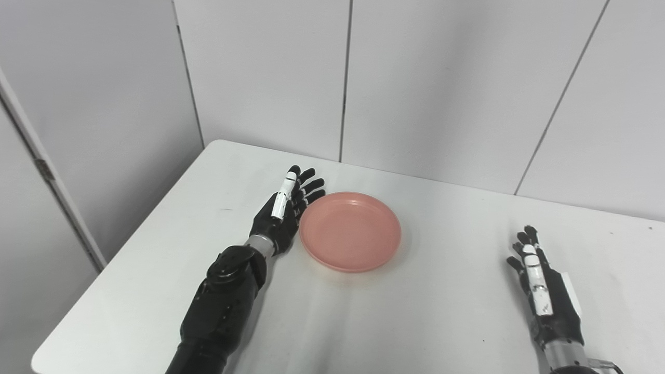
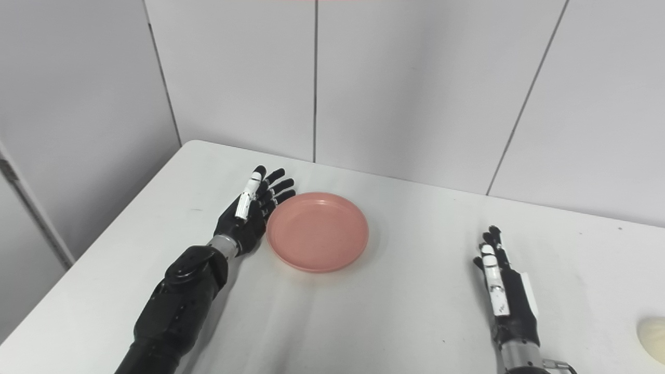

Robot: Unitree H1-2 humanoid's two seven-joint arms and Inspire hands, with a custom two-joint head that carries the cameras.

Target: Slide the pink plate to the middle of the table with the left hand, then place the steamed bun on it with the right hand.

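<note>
Round pink plastic plate (image 1: pixel 350 230) lies empty near the middle of the white table (image 1: pixel 405 311); left hand (image 1: pixel 283 211), fingers straight and spread, holding nothing, stands edge-on against the plate's rim at 9 o'clock; right hand (image 2: pixel 501 288), likewise flat and empty, rests at 4 o'clock, well apart; pale round steamed bun (image 2: pixel 652 332) sits at the right edge of the right eye view.

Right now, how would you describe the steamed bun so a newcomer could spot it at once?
Start at the white table and go to its near right edge, past the right hand. The steamed bun is the pale cream, rounded lump cut off by the right eye view's border, unlike the flat pink plate.
</note>
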